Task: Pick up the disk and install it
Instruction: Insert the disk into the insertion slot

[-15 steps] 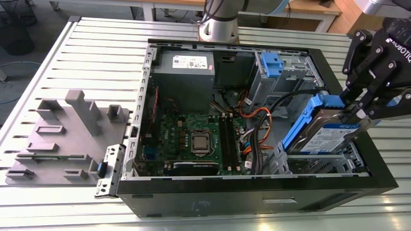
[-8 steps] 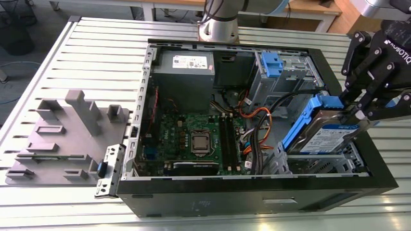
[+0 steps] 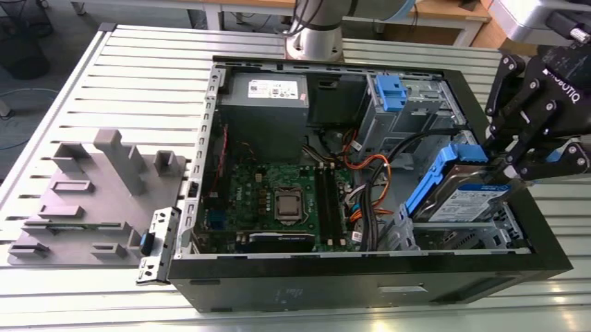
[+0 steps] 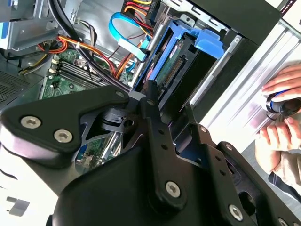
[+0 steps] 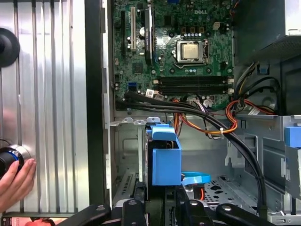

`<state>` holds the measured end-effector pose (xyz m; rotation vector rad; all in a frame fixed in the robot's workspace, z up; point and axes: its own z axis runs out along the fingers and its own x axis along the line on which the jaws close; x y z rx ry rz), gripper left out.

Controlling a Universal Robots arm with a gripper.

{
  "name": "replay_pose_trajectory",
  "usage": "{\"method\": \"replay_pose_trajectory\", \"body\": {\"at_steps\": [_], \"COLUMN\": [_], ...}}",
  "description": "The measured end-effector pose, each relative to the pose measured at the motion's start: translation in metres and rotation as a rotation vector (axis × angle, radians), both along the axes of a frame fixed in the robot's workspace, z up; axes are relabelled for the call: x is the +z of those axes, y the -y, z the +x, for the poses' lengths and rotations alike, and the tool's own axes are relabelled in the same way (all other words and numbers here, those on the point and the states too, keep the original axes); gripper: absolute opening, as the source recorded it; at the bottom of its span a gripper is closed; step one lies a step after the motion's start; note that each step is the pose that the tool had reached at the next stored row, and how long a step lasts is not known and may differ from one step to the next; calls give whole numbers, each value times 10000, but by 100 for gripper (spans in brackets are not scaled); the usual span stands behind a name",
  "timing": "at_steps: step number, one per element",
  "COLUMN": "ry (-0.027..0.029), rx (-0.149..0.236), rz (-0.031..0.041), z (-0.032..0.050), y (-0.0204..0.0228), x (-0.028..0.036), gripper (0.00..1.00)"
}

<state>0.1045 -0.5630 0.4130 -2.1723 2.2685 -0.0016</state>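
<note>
The black tool (image 3: pixel 504 169) is clenched on the flat silver-metal disk (image 3: pixel 469 200) with blue rails, holding it tilted inside the open black computer case (image 3: pixel 323 283), just below the tool.

Lettering marks the claw (image 3: pixel 510 168) — a label, the disk (image 3: pixel 466 202).

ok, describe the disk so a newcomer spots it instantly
Find the open black computer case. At its side on the exterior view's right, the gripper holds the disk tilted: flat silver metal, blue-and-white label, blue side rails, unlike the grey box-shaped power supply.
</note>
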Motion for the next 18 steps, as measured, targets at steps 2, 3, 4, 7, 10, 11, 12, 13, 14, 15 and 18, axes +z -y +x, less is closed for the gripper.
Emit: {"method": "replay_pose_trajectory", "body": {"at_steps": [2, 3, 4, 7, 10, 11, 12, 13, 14, 15, 18], "ry": [0, 0, 0, 0, 0, 0, 0, 0, 0, 0, 0], "rx": [0, 0, -1, -1, 0, 0, 0, 0, 0, -1, -1], "rz": [1, 1, 1, 1, 0, 1, 0, 1, 1, 1, 0], "z": [0, 0, 0, 0, 0, 0, 0, 0, 0, 0, 0], "y": [0, 0, 0, 0, 0, 0, 0, 0, 0, 0, 0], "x": [-36, -54, -73, -127, -181, -201, -218, -237, -255, -273, -327], "gripper": [35, 35, 35, 35, 35, 35, 35, 35, 35, 35, 35]}}
